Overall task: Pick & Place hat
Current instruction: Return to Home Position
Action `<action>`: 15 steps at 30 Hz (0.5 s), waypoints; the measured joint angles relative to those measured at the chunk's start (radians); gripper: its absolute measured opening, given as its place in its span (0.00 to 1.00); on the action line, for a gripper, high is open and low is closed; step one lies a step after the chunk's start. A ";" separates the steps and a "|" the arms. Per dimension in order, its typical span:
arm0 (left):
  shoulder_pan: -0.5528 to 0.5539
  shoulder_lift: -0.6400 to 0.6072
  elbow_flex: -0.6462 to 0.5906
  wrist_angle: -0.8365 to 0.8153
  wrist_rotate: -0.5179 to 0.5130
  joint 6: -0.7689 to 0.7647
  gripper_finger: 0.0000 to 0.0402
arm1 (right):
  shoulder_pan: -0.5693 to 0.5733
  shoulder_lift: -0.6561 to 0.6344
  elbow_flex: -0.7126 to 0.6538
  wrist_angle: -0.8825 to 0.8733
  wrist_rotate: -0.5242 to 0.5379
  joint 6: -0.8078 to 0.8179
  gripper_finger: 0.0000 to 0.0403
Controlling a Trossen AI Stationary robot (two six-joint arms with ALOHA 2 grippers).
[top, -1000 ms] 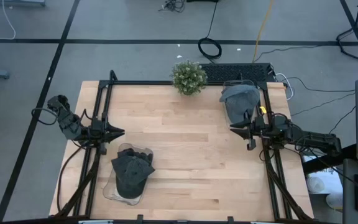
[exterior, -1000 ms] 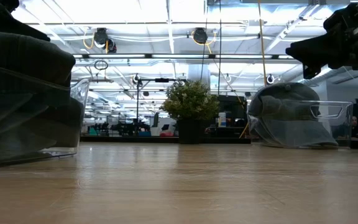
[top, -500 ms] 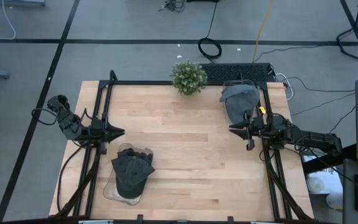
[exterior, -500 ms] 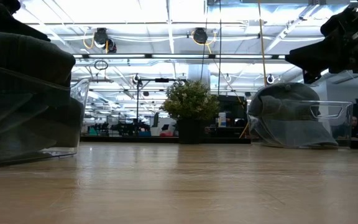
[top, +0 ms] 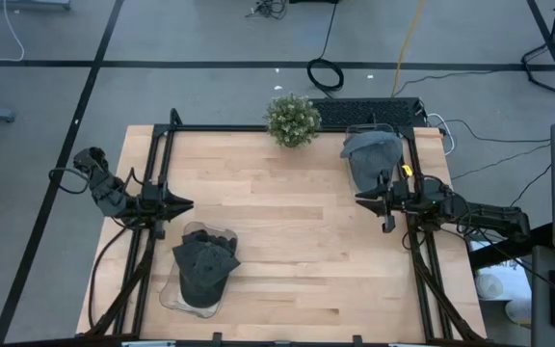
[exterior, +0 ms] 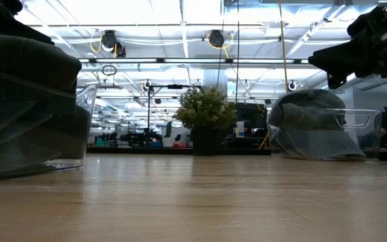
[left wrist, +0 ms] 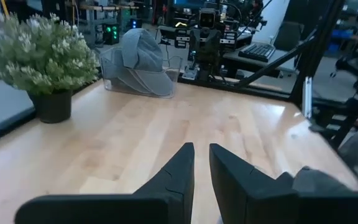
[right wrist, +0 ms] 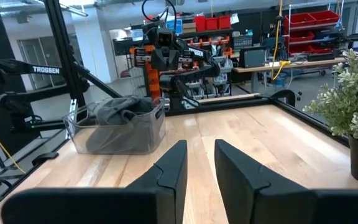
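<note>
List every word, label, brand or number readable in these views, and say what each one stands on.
"TROSSEN": white letters on the dark frame bar behind the clear bin, right wrist view.
Labels on the red bins and the screens in the room behind: too small to read.
Hats, potted plant and wooden table: no text visible.
</note>
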 joint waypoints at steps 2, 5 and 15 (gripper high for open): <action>0.000 0.000 0.000 0.000 -0.013 0.055 0.14 | 0.000 0.000 0.000 0.000 0.000 0.000 0.17; 0.000 0.000 0.000 0.015 -0.087 0.147 0.14 | 0.000 0.000 0.000 0.000 0.000 0.015 0.17; 0.000 0.000 0.000 0.131 -0.124 0.146 0.14 | 0.000 0.000 -0.001 0.000 0.000 0.015 0.17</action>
